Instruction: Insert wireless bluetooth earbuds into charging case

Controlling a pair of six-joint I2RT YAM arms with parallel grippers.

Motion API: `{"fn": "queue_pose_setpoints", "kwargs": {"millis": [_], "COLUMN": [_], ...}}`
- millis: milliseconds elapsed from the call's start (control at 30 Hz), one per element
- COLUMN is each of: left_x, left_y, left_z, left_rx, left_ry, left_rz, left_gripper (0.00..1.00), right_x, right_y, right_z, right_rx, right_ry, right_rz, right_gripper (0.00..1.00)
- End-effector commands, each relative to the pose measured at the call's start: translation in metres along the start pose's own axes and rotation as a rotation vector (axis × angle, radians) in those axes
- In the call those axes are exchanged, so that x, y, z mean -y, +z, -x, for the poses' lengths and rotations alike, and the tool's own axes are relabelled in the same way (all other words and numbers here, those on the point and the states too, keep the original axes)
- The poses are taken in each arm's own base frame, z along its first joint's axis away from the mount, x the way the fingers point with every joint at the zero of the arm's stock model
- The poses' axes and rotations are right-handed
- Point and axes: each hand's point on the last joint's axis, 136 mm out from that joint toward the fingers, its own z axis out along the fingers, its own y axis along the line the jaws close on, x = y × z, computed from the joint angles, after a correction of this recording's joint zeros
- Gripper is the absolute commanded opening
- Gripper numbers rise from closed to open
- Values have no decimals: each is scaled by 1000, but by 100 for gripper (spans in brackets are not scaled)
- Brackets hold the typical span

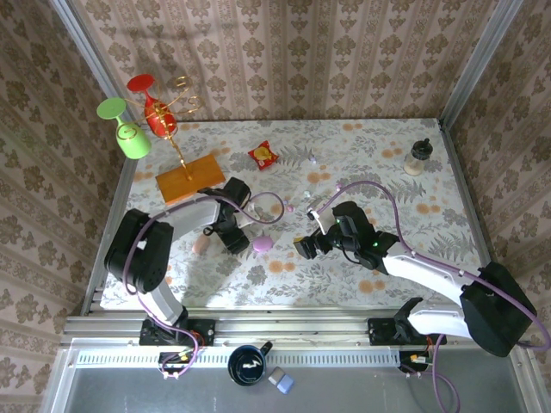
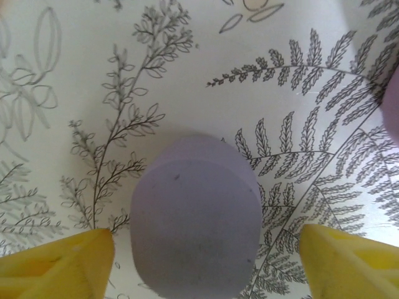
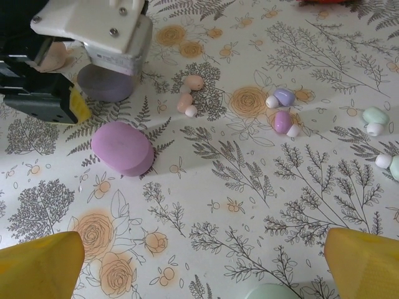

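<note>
Upper right of right wrist view, earbuds [image 3: 283, 96] lying ahead of right gripper [image 3: 204, 249], gaping, empty; left gripper [image 2: 207, 249], jaws spread, straddling lilac case [image 2: 196, 205] without touching.

The lilac case [image 2: 196, 218] runs off the left wrist view's bottom edge; a blurred pinkish shape [image 2: 393, 109] is clipped at its right. From the right wrist, a pale green case [image 3: 274, 291] is cut off below, and the left arm [image 3: 93, 28] half hides a peach case [image 3: 53, 57].

One case [image 2: 196, 212] sits between the fingers [image 2: 56, 265] of the left gripper [image 2: 206, 232] — a second case [image 3: 121, 148] beside it, earbuds [image 3: 282, 109] scattered rightward.
</note>
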Motion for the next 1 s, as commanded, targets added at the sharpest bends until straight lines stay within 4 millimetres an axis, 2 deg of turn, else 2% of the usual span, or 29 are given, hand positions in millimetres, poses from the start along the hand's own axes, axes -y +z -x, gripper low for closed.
{"fn": "queue_pose_setpoints", "kwargs": {"millis": [0,300,367,467,567,733,833,967], "left_x": [-5,-5,-5,-7,-11,-10,1,24], "left_y": [0,8,7,2,-15,-61,-90,-125], "left_z": [5,3,2,1,7,34,54,78], "left_rx": [-1,-15,-22,-19,34,221,359,560], "left_ry": [4,-6,-7,-3,-3,11,75,179], "left_rz": [-5,-6,-3,17,54,70,49,-2], "left_gripper": [72,38,34,33,33,33,32,29], "right_x": [-2,-6,-5,1,12,22,30,22], "right_y": [-2,2,0,-7,-17,-34,-40,-40], "right_z": [-2,1,2,11,20,40,42,50], "right_rx": [11,9,19,60,92,146,189,172], "right_ry": [-25,-24,-9,60,211,519,673,800], "right_rz": [0,25,20,-17,-73,-57,-39,111], "right_gripper": [100,100,100,100,100,100,100,100]}}
